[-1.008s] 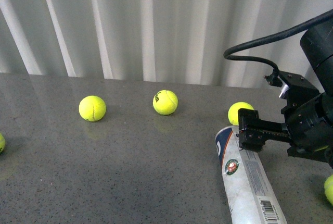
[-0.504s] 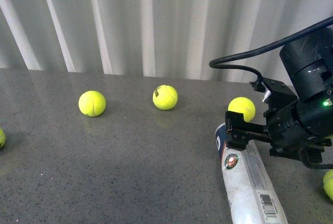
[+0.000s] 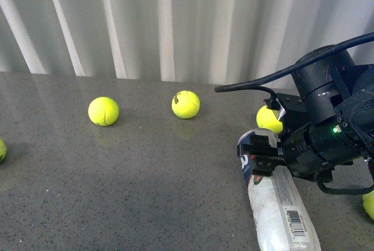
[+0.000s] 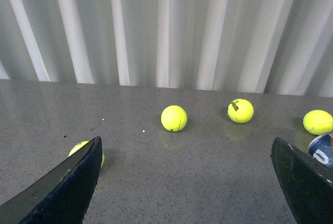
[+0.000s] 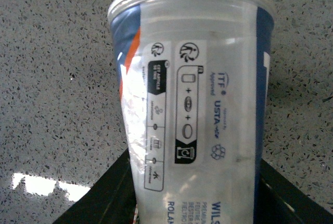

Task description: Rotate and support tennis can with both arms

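The tennis can (image 3: 281, 210) lies lengthwise at the table's front right, a clear tube with a blue-and-white label and a barcode. My right gripper (image 3: 260, 159) is shut on its far end, which looks slightly raised. In the right wrist view the can (image 5: 192, 94) fills the frame, with the right gripper (image 5: 193, 187) pressing it from both sides and the rimmed end pointing away. My left gripper (image 4: 184, 182) is open over bare table, its black fingers (image 4: 67, 182) wide apart with nothing between them. The can's blue end (image 4: 323, 150) shows at that view's edge. The left arm is out of the front view.
Yellow-green tennis balls lie scattered on the grey table: one (image 3: 103, 111) at mid-left, one (image 3: 186, 104) in the middle, one (image 3: 267, 118) just behind the right gripper, one (image 3: 369, 204) at the right edge. A white curtain (image 3: 175, 23) closes the back.
The right arm has swung leftward and its wrist has turned. The can's far end has shifted slightly left with the gripper and its clear rim now shows.
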Available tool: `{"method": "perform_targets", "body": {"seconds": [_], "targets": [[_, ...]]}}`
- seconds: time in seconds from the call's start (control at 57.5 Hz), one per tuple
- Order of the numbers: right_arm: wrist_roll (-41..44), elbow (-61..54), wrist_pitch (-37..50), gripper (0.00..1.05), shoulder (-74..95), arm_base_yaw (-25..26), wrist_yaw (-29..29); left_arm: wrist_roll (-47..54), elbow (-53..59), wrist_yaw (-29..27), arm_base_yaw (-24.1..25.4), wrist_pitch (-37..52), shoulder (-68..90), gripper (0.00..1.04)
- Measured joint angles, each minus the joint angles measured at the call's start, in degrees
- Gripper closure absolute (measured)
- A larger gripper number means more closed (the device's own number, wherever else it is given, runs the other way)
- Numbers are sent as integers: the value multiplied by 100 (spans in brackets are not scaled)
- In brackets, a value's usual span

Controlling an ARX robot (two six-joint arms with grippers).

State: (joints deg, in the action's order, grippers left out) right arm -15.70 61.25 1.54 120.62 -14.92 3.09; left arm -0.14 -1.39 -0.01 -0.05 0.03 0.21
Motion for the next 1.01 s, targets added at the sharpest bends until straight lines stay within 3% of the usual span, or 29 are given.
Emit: {"method": "perform_targets", "body": {"seconds": [0.209,0.417,0.643,1.008], "targets": [[26,0,2,76,-17,33,-2,0,0,0,0,0,0,7],[50,0,13,88,-74,48,0,0,0,0,0,0,0,7],[74,-28,13,93,-140,46,0,0,0,0,0,0,0,7],[227,-192,144,93,-411,-24,-83,0,0,0,0,0,0,7]]}}
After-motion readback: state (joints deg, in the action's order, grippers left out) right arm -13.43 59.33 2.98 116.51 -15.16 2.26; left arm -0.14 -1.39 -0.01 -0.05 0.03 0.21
